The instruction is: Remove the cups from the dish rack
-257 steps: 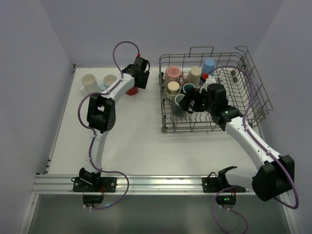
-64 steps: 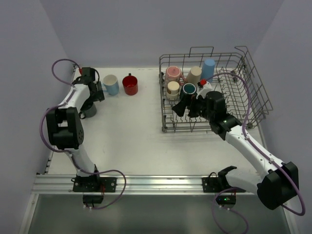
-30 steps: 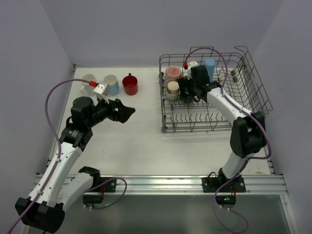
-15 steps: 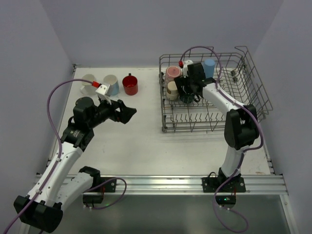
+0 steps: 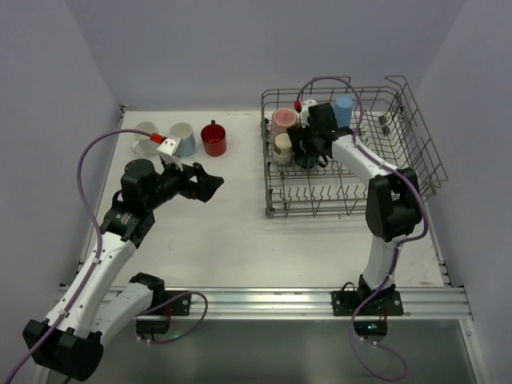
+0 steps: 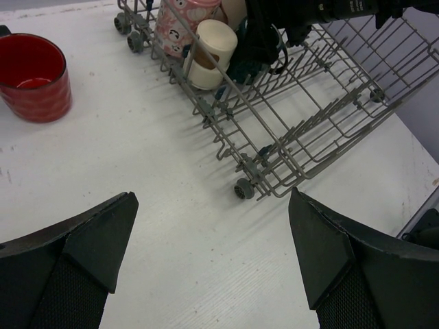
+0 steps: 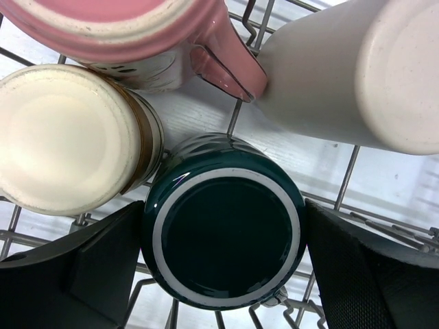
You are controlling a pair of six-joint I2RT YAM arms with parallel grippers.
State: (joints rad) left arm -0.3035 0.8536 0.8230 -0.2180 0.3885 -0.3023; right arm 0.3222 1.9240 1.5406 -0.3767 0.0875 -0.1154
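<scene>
the right pincer [image 7: 223,267] stood astride an upturned dark teal cup [image 7: 225,229], one finger [image 7: 82,274] on each flank, the cup's base ring facing the wrist camera. no gap showed between fingers and glaze, yet nothing proved a bite either, so whether it pinched the cup or merely flanked it could not be told.

the cup sat in the left part of the dish rack [image 5: 352,196], toward the far side, crowded by a pink cup [image 7: 116,27], a cream cup [image 7: 65,147] and a tall off-white cup [image 7: 343,82]. the left pincer [image 6: 211,199] hung spread wide and empty over the table [image 5: 240,240], well apart from the rack. a white cup [image 5: 146,132], a light blue cup [image 5: 182,139] and a red cup [image 5: 213,138] stood on the table's far left.

the step in hand looked like the grasp of the teal cup. done well, it would mean squeezing squarely across the round wall, fingers set below the base ring so the slick glaze could not slide out. the lift should go straight up, clear of the tines. the pink cup's handle pointed at the teal one, so any early sideways swing risked hooking it or knocking the cream cup.
</scene>
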